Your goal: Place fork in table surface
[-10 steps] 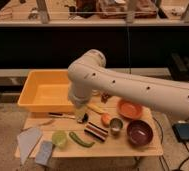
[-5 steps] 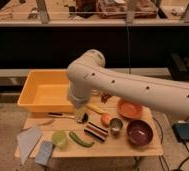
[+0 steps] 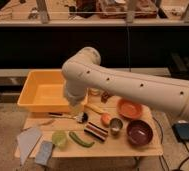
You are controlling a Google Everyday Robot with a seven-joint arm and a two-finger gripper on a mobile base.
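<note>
The fork (image 3: 41,123) lies flat near the left end of the table surface (image 3: 113,148), in front of the yellow tub. My gripper (image 3: 77,108) hangs from the white arm, over the table just past the tub's front right corner. It is above the utensil with the black round head (image 3: 77,117) and to the right of the fork, well apart from it. The gripper looks open, and I see nothing in it.
The yellow tub (image 3: 40,92) fills the back left. On the table are an orange plate (image 3: 129,108), a maroon bowl (image 3: 139,132), a metal cup (image 3: 116,125), an orange fruit (image 3: 105,119), a green pod (image 3: 81,139), a green cup (image 3: 59,138) and a grey cloth (image 3: 28,142).
</note>
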